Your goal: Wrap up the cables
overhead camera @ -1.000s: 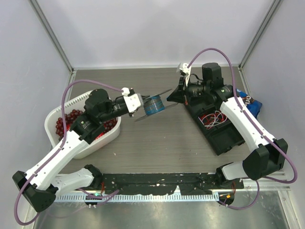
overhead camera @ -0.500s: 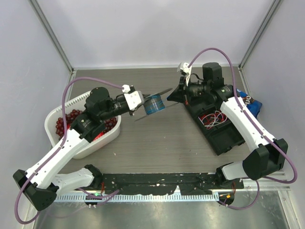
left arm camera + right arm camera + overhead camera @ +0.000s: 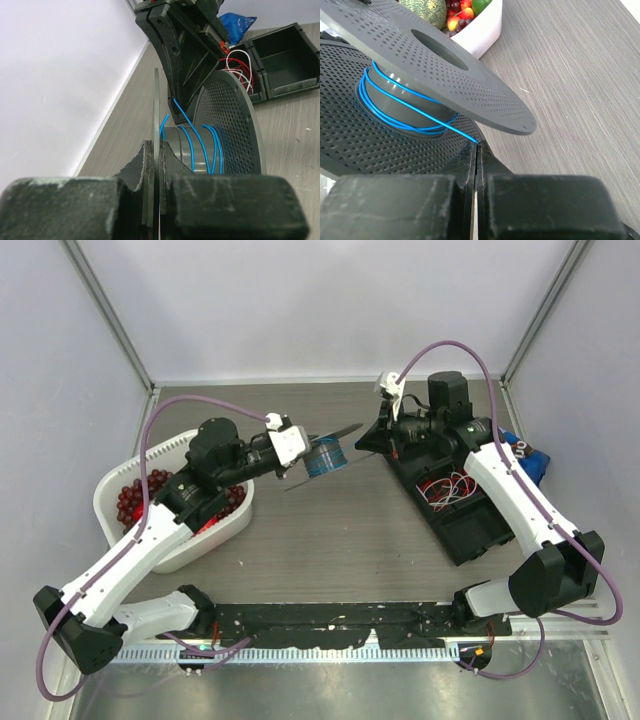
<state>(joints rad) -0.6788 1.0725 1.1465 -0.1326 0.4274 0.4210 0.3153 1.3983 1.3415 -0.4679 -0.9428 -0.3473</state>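
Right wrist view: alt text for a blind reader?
The right arm's fingers pinch a blue cable running taut to a perforated gray spool, wrapped a few turns around its hub. A white basket of fruit sits behind on the table.

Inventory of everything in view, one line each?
spool: 1, grey with perforated flanges, held above the table centre
cable: 1, blue, wound on the spool hub, one strand running to the right tool
tub: 1, white, left side of table
fruit: many, mostly red, in the tub
bin: 1, black with three compartments, right side of table
wires: a bundle, red and white, in the bin's middle compartment
packet: 1, blue, far right beside the bin
table: 1, grey wood-grain
arms: 2, white and black
left tool: clamped on a spool flange
right tool: closed on the cable strand
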